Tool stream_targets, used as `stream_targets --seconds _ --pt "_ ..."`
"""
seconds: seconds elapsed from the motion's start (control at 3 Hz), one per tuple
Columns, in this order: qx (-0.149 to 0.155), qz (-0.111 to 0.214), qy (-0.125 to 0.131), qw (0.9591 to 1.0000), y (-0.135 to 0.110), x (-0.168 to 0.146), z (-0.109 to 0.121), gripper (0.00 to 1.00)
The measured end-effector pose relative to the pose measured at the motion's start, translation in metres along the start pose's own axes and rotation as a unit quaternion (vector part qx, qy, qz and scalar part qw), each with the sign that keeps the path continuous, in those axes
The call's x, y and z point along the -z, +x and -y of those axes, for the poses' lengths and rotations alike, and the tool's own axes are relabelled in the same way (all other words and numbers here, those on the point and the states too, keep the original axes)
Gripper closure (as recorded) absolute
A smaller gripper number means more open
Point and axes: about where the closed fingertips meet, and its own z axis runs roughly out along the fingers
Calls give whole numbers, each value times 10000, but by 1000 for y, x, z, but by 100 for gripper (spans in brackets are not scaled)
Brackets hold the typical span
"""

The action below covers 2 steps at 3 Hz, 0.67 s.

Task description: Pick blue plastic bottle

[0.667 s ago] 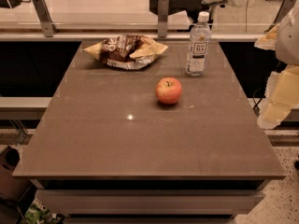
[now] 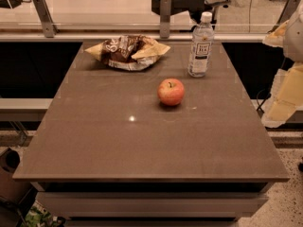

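Observation:
The blue plastic bottle [image 2: 200,45] is a slim clear bottle with a white cap and a white label. It stands upright at the far right of the brown table [image 2: 142,141]. My gripper [image 2: 283,94] shows as pale, yellowish parts at the right edge of the view. It is off the table's right side, well apart from the bottle and nearer the camera than it. It holds nothing that I can see.
A red apple [image 2: 171,91] sits mid-table, in front and to the left of the bottle. A crumpled chip bag [image 2: 129,51] lies at the far left. A glass partition with metal posts [image 2: 164,16] runs behind the table's far edge.

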Motion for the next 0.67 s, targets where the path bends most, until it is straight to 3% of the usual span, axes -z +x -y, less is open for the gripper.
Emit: stream_targets --seconds 0.33,0.67 --pt "-427 177 349 9983 8 6 22 0" --pt "-849 540 788 9918 13 13 51 0"
